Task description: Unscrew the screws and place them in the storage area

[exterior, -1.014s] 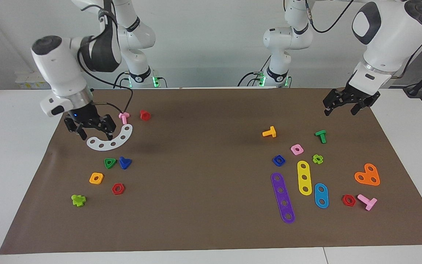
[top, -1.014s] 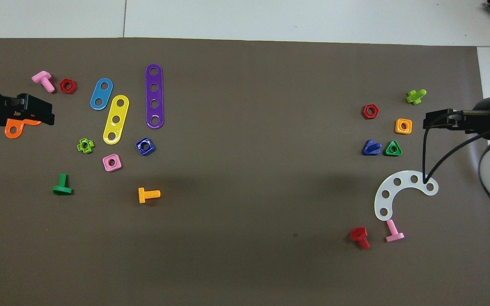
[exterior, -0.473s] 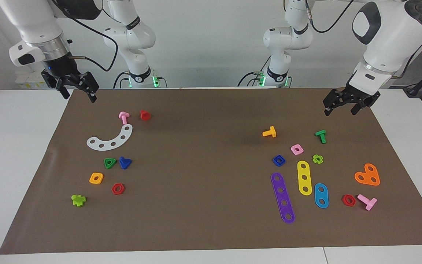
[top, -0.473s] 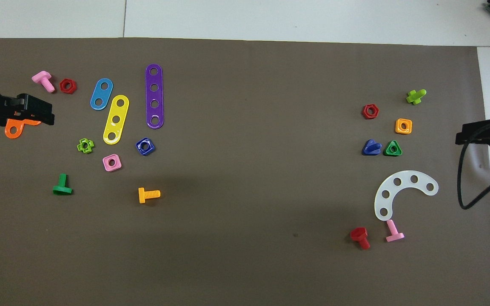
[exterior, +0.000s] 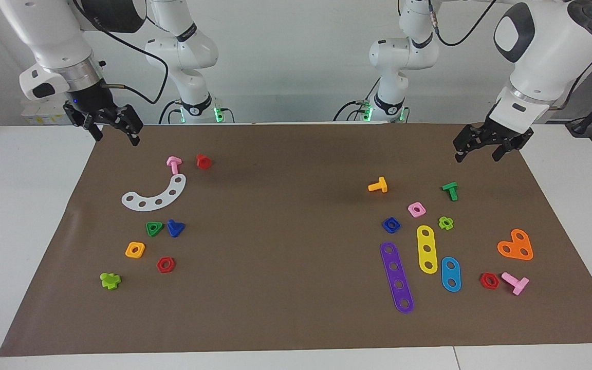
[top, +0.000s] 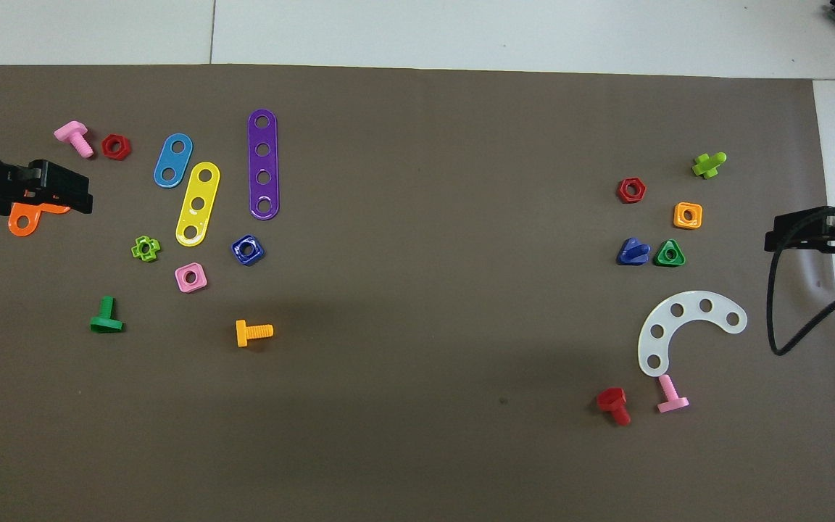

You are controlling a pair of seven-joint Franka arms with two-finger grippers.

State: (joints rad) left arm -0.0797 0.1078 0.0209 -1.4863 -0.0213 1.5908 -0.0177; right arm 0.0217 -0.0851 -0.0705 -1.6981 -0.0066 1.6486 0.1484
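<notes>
The right gripper (exterior: 115, 131) hangs empty with fingers spread, raised above the brown mat's (exterior: 285, 246) edge at its own end of the table. The left gripper (exterior: 481, 150), also spread and empty, waits high over the mat's other end. The blue triangular-headed screw (exterior: 175, 227) lies close to the green triangle nut (exterior: 154, 228), just beside the white curved strip (exterior: 154, 196).

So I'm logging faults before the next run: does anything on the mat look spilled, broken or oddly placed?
Nothing stands out. The small blue triangular-headed plastic bolt lies loose on the brown paper mat beside the green triangular nut; the other pieces look whole.
</notes>
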